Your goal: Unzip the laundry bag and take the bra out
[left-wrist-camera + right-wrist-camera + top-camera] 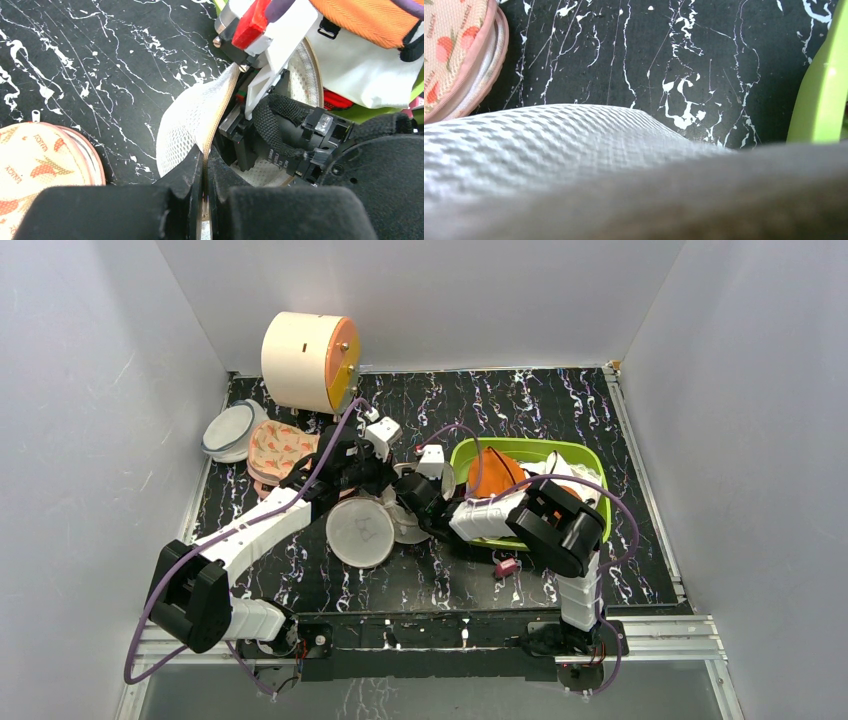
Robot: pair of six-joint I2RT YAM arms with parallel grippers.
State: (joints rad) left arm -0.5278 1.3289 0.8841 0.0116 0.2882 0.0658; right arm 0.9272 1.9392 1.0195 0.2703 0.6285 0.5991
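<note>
The laundry bag (360, 530) is a white mesh clamshell with a small black mark, lifted at mid-table with its two halves parted. My left gripper (386, 494) is shut on the bag's beige zipper rim (220, 110); in the left wrist view the fingertips (205, 162) pinch it. My right gripper (413, 502) reaches between the halves. Its fingers are hidden in the right wrist view, where mesh (549, 145) and a grey blur fill the lower part. The bra (493, 472), orange with black straps, lies in the green bin (530, 447) and also shows in the left wrist view (370, 20).
A flower-patterned pouch (280, 450) and a grey-rimmed white disc (230, 430) lie at the left. A cream drum with an orange face (305, 360) stands at the back. White garments (360, 70) share the bin. A small red object (507, 566) lies in front of the bin.
</note>
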